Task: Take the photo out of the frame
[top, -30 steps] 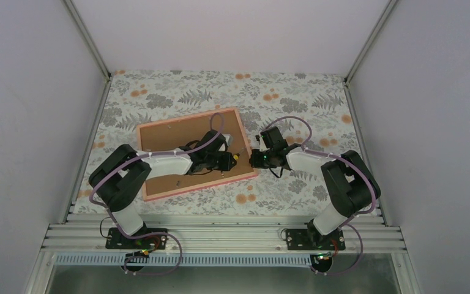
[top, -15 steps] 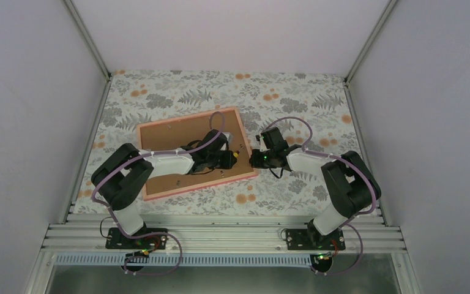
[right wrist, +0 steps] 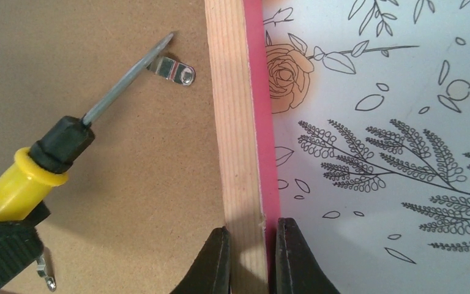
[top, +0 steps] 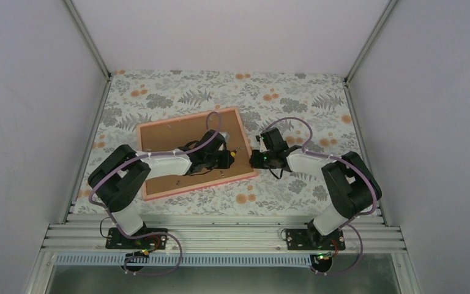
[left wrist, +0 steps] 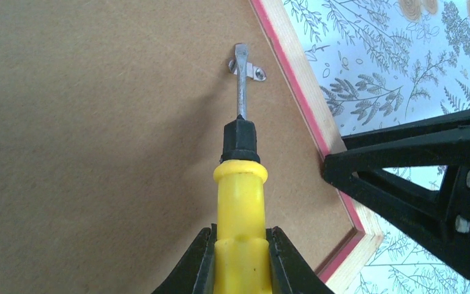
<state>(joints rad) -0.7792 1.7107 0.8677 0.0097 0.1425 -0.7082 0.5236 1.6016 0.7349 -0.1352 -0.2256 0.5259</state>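
The pink frame (top: 248, 176) lies face down on the tablecloth, its brown backing board (top: 171, 138) up. The photo is hidden under the board. My left gripper (left wrist: 240, 260) is shut on a yellow-handled screwdriver (left wrist: 240, 196); the blade tip rests on a small metal clip (left wrist: 249, 69) near the frame's right edge. The clip (right wrist: 172, 69) and screwdriver (right wrist: 43, 165) also show in the right wrist view. My right gripper (right wrist: 249, 260) is shut on the frame's right rail (right wrist: 235, 122), one finger on the wood side, one on the pink outer side.
The floral tablecloth (top: 294, 101) covers the table. Another metal clip (right wrist: 44, 269) sits at the lower left of the right wrist view. My right gripper's black body (left wrist: 428, 184) lies close beside the screwdriver. Walls enclose the table on three sides.
The left gripper with the screwdriver has hardly moved. The right arm and frame have stayed put.
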